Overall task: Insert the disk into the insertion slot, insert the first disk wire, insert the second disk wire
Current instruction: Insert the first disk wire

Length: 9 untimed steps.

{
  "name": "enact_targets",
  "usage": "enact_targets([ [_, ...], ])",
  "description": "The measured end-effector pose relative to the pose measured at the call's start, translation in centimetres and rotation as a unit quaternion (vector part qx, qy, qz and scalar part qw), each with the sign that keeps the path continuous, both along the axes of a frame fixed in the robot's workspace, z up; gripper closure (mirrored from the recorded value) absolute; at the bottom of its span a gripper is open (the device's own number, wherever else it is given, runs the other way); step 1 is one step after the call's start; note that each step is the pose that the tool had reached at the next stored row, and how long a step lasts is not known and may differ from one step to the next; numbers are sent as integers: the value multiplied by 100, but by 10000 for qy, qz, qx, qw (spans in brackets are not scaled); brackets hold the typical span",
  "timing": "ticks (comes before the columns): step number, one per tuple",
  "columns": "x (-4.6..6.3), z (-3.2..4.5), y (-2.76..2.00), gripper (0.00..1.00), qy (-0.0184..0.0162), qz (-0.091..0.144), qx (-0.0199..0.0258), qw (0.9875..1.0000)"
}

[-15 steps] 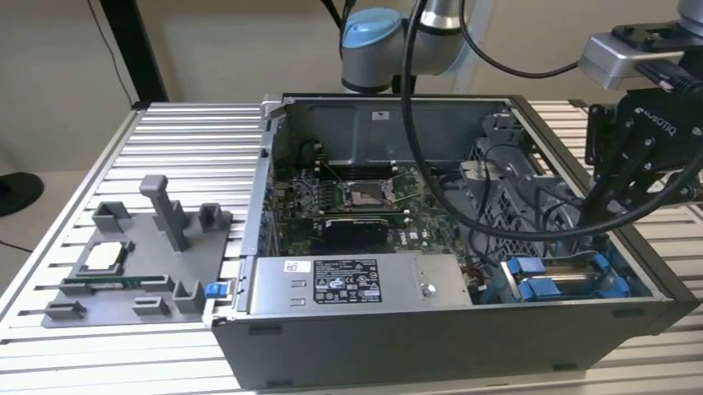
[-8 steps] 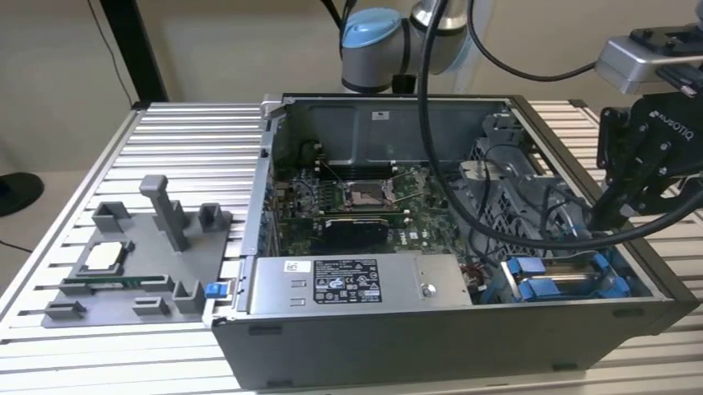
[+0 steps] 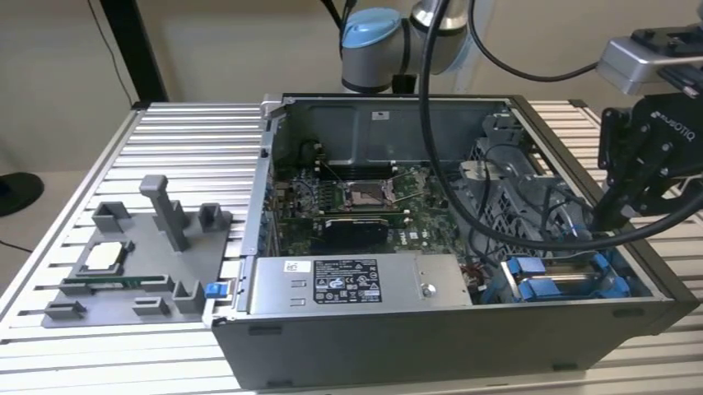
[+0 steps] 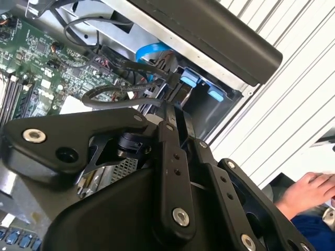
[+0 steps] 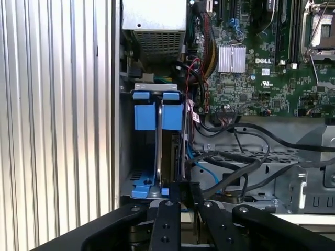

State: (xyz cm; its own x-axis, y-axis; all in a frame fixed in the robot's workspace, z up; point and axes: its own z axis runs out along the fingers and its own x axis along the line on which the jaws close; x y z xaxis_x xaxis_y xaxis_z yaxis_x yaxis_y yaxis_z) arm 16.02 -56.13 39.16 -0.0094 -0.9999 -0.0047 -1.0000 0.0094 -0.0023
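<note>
Ribbed aluminium table [image 3: 187, 132] beneath an open computer case [image 3: 439, 346]. Found the disk [image 5: 146, 116] seated on edge in the insertion slot [image 5: 152, 87]. Had gripper [image 5: 183, 191] clenched, apparently on a black disk wire [image 4: 118, 94], just beside the disk. Judged wiring unfinished; could not tell which wire.

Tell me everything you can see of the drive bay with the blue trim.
The insertion slot is a narrow grey sheet-metal bay in a corner of the open case, against the outer wall, beside the power supply box. Bright blue plastic pieces sit inside it. Black cables run alongside, and the tool hangs at its end.
</note>
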Motion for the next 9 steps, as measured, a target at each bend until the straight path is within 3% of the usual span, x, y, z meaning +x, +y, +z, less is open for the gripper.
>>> enact_targets([
  [9,3,-2,-77,100,0,0,0,10000],
])
